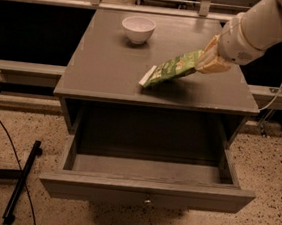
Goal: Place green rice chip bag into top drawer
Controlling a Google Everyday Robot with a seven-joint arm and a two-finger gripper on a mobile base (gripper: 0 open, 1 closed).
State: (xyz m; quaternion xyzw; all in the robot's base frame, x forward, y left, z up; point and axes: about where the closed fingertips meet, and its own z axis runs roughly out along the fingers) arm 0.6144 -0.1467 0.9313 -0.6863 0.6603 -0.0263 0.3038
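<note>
Green rice chip bag (173,68) clamped by one end in gripper (207,62), tilted over table (105,68). Top drawer (145,191) pulled open below gripper, grey floor showing.

My grey worktop (110,66) carries a white bowl (138,29) near its back edge. My pincer (206,61) hangs over its right side, clamped on the green rice chip bag (173,69), which slopes down towards the surface.
</note>
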